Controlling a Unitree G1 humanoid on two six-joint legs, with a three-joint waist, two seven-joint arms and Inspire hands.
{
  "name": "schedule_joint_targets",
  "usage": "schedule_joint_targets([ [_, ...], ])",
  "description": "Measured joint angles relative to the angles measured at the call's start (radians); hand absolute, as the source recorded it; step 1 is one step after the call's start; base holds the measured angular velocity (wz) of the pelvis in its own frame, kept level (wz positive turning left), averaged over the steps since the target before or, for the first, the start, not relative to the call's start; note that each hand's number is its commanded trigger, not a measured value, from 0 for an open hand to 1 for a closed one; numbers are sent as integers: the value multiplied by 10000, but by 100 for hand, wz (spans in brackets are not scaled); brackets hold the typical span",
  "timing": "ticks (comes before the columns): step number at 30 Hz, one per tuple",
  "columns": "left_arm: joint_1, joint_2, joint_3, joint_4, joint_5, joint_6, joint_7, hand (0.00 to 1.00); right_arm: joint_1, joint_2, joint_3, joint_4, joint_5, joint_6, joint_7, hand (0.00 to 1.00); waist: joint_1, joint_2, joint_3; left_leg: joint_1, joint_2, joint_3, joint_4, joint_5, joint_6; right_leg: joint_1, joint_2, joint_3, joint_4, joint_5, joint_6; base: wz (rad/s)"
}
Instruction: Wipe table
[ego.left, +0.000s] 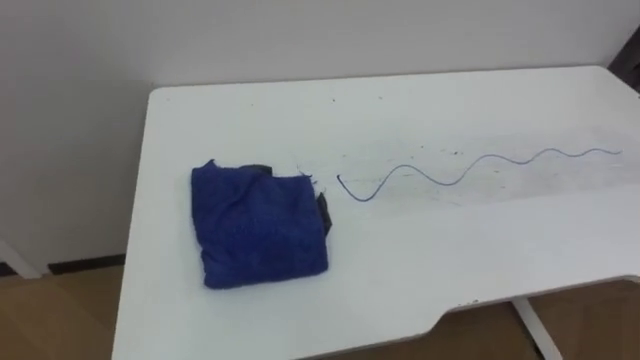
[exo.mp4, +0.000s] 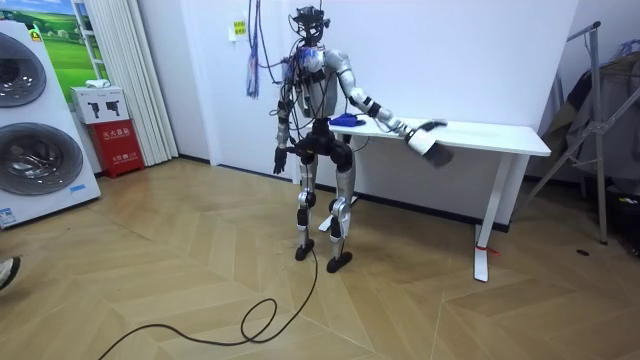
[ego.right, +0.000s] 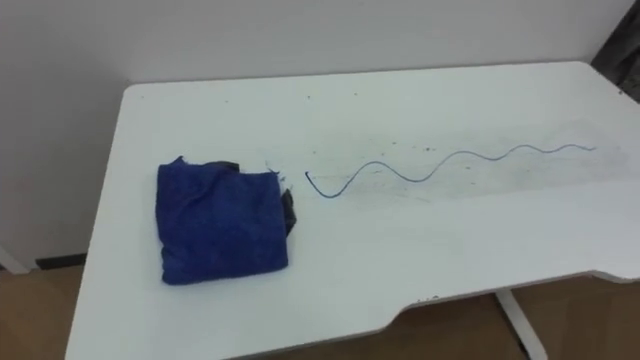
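Note:
A folded blue cloth (ego.left: 260, 225) lies on the left part of the white table (ego.left: 420, 270); a dark bit peeps out at its right edge. A thin wavy blue pen line (ego.left: 470, 170) runs from beside the cloth toward the table's right end, with faint grey smudges around it. In the room view I stand at the table's (exo.mp4: 500, 135) left end, close to the cloth (exo.mp4: 345, 120). My right hand (exo.mp4: 432, 143) is held out along the table's front edge, well away from the cloth. My left hand (exo.mp4: 279, 158) hangs at my side.
A wall stands right behind the table. Washing machines (exo.mp4: 35, 120) and a red box (exo.mp4: 112, 140) stand at the room view's left. A metal rack (exo.mp4: 600, 130) is at its right. Open wooden floor lies in front of the table.

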Motion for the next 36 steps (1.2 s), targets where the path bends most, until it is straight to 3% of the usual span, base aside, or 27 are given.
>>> schedule_joint_targets([
  [5, -212, -46, -678, -325, -3, -118, 271, 0, -241, 87, 1543, -4074, -3470, -275, -741, 0, 394, 228, 28, 6, 9, -67, -9, 12, -15, -19, 15, -33, 50, -1, 1, -3],
  [10, -273, -59, -1373, -386, 9, -207, 367, 0, -459, 153, 2881, -6022, -5790, -476, -853, 0, 1020, 206, 72, -9, 10, -136, 2, 12, -16, 13, 7, -129, 43, -1, 1, 3],
  [14, -181, -82, -1896, -344, 13, -211, 309, 0, -1162, 195, 4046, -6366, -7737, -588, -670, 0, 1412, 195, 92, -32, -6, -239, 2, 13, -16, 22, -16, -223, 41, -1, 1, 5],
  [17, -176, -61, -2008, -344, -12, -218, 221, 0, -1586, 193, 4785, -6601, -8348, -707, -621, 0, 1684, 187, 86, -28, -7, -399, 4, 19, -21, 47, -11, -327, 53, -2, 3, 13],
  [21, -168, -66, -2313, -329, -14, -210, 106, 0, -1778, 195, 5832, -6908, -9242, -744, -364, 0, 2008, 188, 87, -106, -9, -608, 5, 27, -25, 46, -23, -614, 52, -2, 3, 13],
  [24, -291, -38, -2394, -379, 8, -204, -86, 0, -1785, 204, 6511, -6921, -9827, -761, 98, 0, 2193, 88, 43, -297, -40, -895, 12, 82, -19, 26, -59, -900, 52, -2, 3, 27],
  [29, -452, 1, -2392, -380, 40, -231, -349, 0, -1817, 201, 7708, -6908, -11034, -767, 1128, 0, 2708, 86, 105, -261, -64, -1143, -13, 102, -35, 179, -61, -1161, -165, -2, 2, 11],
  [34, -506, 0, -2488, -389, 27, -269, -480, 0, -1815, 217, 8695, -6744, -11434, -746, 1930, 0, 2767, 113, 198, -237, -116, -1439, -28, 102, -35, 424, -77, -1414, -304, -2, 2, 16],
  [36, -529, -11, -2607, -391, 40, -268, -570, 0, -1816, 224, 8856, -6612, -11907, -726, 2158, 0, 2784, 113, 198, -279, -135, -1516, -27, 102, -35, 382, -88, -1429, -316, -2, 3, 17],
])
